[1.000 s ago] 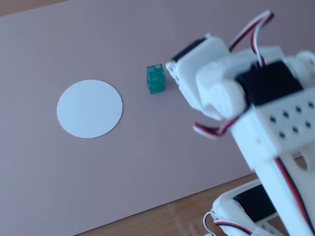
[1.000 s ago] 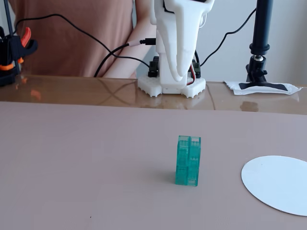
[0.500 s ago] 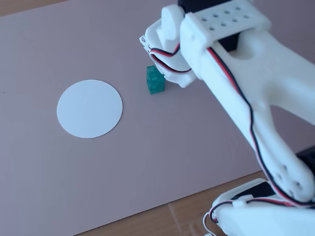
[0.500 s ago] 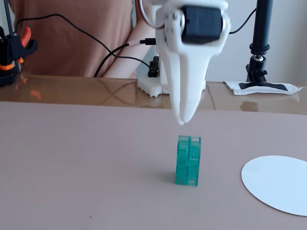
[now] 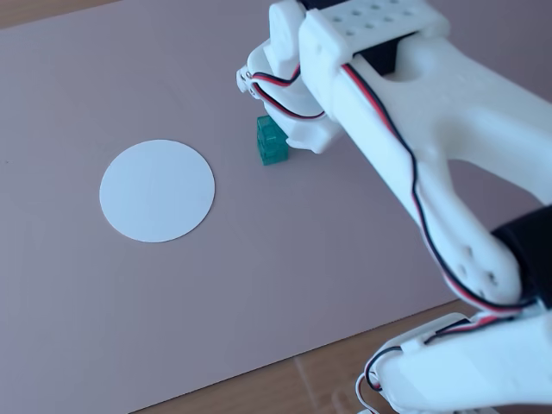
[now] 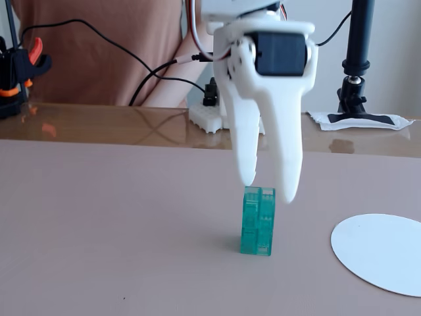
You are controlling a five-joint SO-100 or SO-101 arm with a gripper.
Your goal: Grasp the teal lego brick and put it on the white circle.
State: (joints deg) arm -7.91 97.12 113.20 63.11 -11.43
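The teal lego brick [image 5: 272, 142] stands upright on the mat, apart from the white circle [image 5: 157, 191] to its left. In the other fixed view the brick [image 6: 257, 221] stands at centre and the white circle [image 6: 381, 253] lies at the lower right, cut by the frame edge. My white gripper [image 6: 266, 186] hangs at a slight tilt over the brick, open by a narrow gap. Its fingertips [image 6: 247, 174] are level with the brick's top, one at each upper corner. I cannot tell whether they touch it. From above, the gripper [image 5: 280, 125] covers the brick's far side.
A pinkish-brown mat [image 5: 259, 285] covers the table, with a wooden edge [image 5: 319, 379] at the front. Behind the mat are a white breadboard [image 6: 207, 118] with cables, a black camera stand [image 6: 358, 66] and an orange clamp [image 6: 23, 62]. My arm [image 5: 448, 172] spans the right side.
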